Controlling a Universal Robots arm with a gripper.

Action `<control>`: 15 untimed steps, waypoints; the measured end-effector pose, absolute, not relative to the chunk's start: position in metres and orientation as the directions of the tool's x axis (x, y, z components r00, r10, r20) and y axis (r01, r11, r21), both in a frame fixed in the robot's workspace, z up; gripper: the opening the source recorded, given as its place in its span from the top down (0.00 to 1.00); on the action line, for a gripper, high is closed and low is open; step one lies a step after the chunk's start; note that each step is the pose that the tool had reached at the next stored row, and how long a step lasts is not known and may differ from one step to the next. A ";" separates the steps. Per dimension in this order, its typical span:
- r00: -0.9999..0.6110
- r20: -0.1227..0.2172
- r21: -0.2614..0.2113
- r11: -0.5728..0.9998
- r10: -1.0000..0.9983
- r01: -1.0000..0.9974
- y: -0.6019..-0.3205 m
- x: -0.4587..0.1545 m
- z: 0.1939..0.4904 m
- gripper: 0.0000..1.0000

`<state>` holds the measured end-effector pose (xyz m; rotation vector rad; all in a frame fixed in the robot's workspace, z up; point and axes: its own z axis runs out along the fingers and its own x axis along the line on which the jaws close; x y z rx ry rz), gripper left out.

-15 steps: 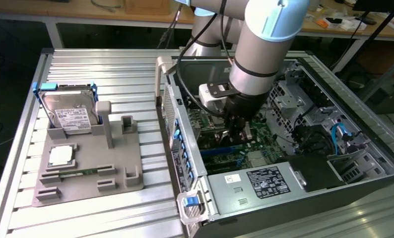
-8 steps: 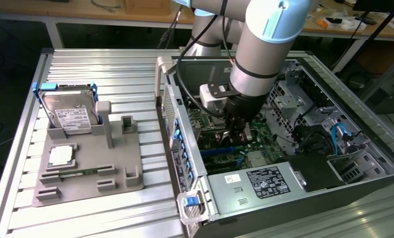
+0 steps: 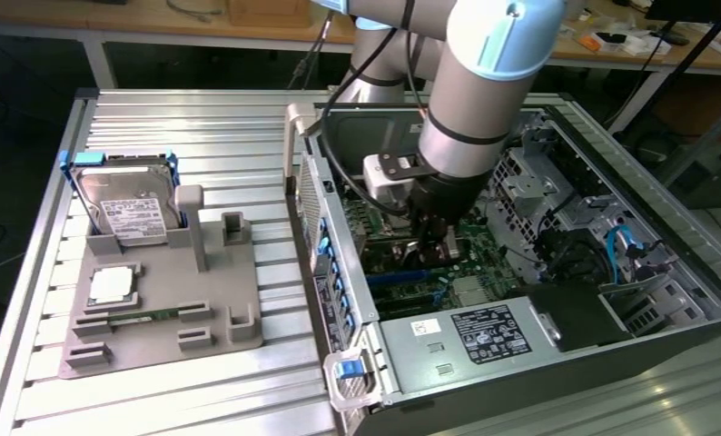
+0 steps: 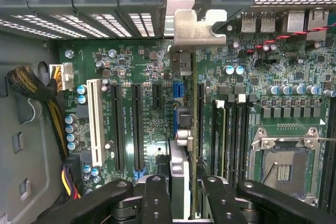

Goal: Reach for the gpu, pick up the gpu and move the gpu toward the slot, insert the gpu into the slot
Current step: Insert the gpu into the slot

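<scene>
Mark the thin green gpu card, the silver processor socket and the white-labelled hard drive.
thin green gpu card [image 4: 185,30]: wrist view, silvery end bracket.
square silver processor socket [image 4: 286,167]: wrist view, pin field.
boxy silver hard drive [image 3: 131,216]: exterior view, white label.

You get even, cool daylight-like light on the aluminium table [image 3: 154,118]; the computer case [image 3: 651,300] interior sits shadowed. Close-up fingers [image 4: 157,203] look soft, perhaps out of focus.
</scene>
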<state>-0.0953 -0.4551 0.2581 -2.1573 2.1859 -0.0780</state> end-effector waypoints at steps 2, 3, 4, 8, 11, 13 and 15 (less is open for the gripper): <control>-0.013 -0.014 -0.085 0.014 -1.000 -0.996 -0.455 -0.096 0.258 0.72; -0.013 -0.013 -0.085 0.014 -1.000 -0.996 -0.455 -0.096 0.258 0.72; -0.012 -0.013 -0.085 0.014 -1.000 -0.996 -0.455 -0.096 0.258 0.72; -0.013 -0.013 -0.085 0.014 -1.000 -0.996 -0.455 -0.097 0.257 0.72; -0.013 -0.012 -0.085 0.014 -1.000 -0.996 -0.455 -0.099 0.256 0.72; -0.013 -0.012 -0.085 0.014 -1.000 -0.996 -0.455 -0.101 0.255 0.72; -0.013 -0.012 -0.085 0.014 -1.000 -0.996 -0.455 -0.103 0.254 0.72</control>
